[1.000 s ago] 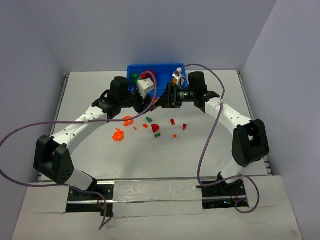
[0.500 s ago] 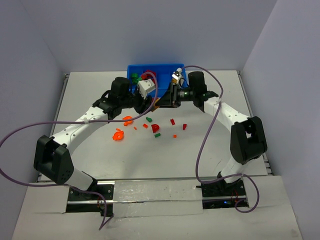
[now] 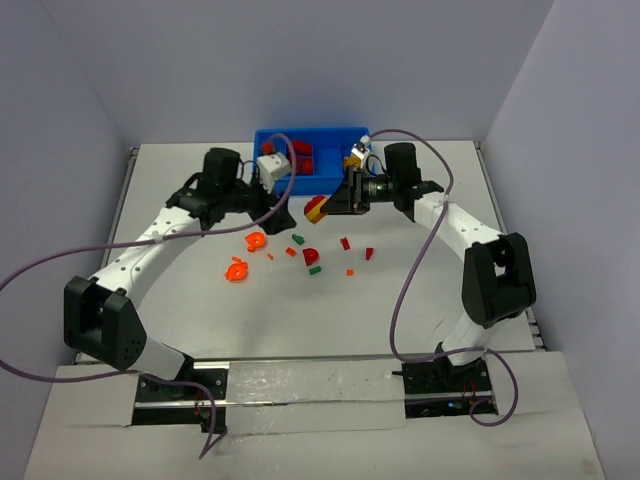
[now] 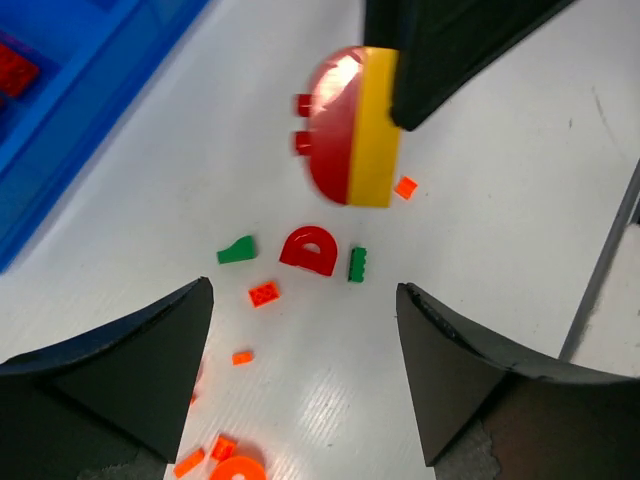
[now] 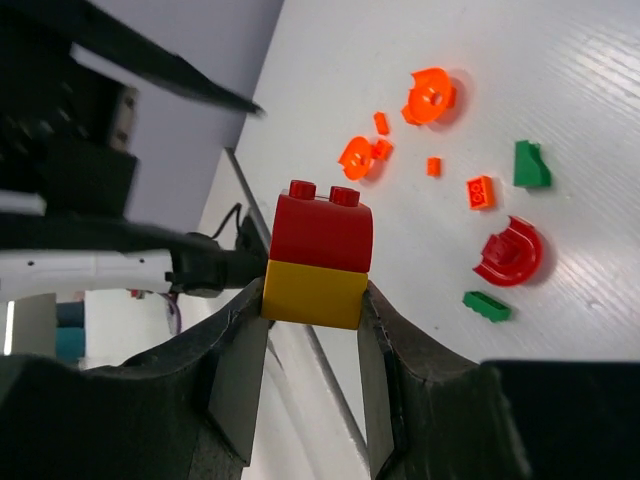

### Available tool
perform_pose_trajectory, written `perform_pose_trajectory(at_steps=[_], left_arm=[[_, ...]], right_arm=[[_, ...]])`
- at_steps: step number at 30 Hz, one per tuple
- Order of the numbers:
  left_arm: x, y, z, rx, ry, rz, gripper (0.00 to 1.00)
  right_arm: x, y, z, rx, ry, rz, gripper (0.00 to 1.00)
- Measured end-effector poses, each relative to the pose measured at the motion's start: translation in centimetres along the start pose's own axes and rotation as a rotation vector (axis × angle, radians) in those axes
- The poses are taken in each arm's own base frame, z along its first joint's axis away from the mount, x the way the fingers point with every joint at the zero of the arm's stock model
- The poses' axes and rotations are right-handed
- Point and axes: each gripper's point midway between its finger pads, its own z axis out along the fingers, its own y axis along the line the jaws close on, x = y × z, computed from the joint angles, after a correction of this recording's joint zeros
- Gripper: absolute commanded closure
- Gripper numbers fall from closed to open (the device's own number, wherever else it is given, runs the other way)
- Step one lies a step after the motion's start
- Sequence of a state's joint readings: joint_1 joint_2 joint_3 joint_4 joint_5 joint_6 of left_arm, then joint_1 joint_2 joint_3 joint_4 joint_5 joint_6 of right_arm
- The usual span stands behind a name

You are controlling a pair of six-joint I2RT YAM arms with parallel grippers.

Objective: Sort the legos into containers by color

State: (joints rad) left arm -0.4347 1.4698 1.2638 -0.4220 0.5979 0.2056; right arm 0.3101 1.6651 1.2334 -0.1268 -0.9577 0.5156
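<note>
Just before the blue tray (image 3: 330, 132) we see a red-over-yellow lego (image 5: 318, 262) — clamped in the level right gripper (image 5: 314, 300); left gripper (image 4: 302, 290) gapes empty.

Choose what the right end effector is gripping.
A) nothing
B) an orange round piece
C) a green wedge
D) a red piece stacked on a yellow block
D: in the right wrist view the right end effector is clamped on the red-on-yellow lego stack, its fingers pressing the sides of the yellow half.
</note>
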Motion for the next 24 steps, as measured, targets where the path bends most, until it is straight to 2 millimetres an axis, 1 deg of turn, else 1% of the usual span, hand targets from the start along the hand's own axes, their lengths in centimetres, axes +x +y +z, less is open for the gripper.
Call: perform_pose_trajectory(at_steps=[1, 3, 4, 6, 8, 10, 12, 15, 18, 20, 24], left_arm=[[-0.4, 0.5, -0.8, 0.002, -0.016, -0.022, 0.03], [-1.5, 1.3, -2.4, 0.006, -0.051, -0.054, 0.02], [-2.1, 1.3, -2.9, 0.017, -0.068, -0.061, 0.01], [-3.3, 0.4, -3.4, 0.07, -0.098, -0.056, 0.01], [-3.9, -0.9, -3.5, 0.138, -0.116, -0.058, 0.01], [-4.1, -2.2, -3.3, 0.222, -0.123, -0.077, 0.01], [-3.9, -3.1, -2.9, 0.293, -0.117, -0.111, 0.01], [-3.1, -3.6, -1.9, 0.363, -0.093, -0.174, 0.01], [-2.6, -4.0, -1.2, 0.4, -0.075, -0.216, 0.01], [-2.8, -4.6, -1.1, 0.423, -0.075, -0.22, 0.01], [-3.4, -6.3, -0.8, 0.485, -0.085, -0.194, 0.04]], right_arm=[[0.2, -0.2, -0.1, 0.01, 0.007, -0.016, 1.0], [0.6, -0.4, -0.4, 0.024, 0.025, -0.052, 1.0], [0.7, -0.5, -0.5, 0.029, 0.034, -0.074, 1.0], [1.0, -0.4, -0.8, 0.035, 0.049, -0.129, 1.0], [1.5, -0.1, -1.2, 0.037, 0.063, -0.193, 1.0], [1.9, 0.6, -1.6, 0.032, 0.076, -0.267, 1.0], [2.5, 1.6, -2.0, 0.018, 0.089, -0.356, 1.0], [3.3, 3.7, -2.5, -0.024, 0.103, -0.481, 1.0], [3.9, 5.2, -2.7, -0.068, 0.118, -0.577, 1.0], [4.5, 5.8, -2.6, -0.088, 0.135, -0.62, 1.0], [5.9, 6.2, -2.1, -0.113, 0.177, -0.667, 1.0]])
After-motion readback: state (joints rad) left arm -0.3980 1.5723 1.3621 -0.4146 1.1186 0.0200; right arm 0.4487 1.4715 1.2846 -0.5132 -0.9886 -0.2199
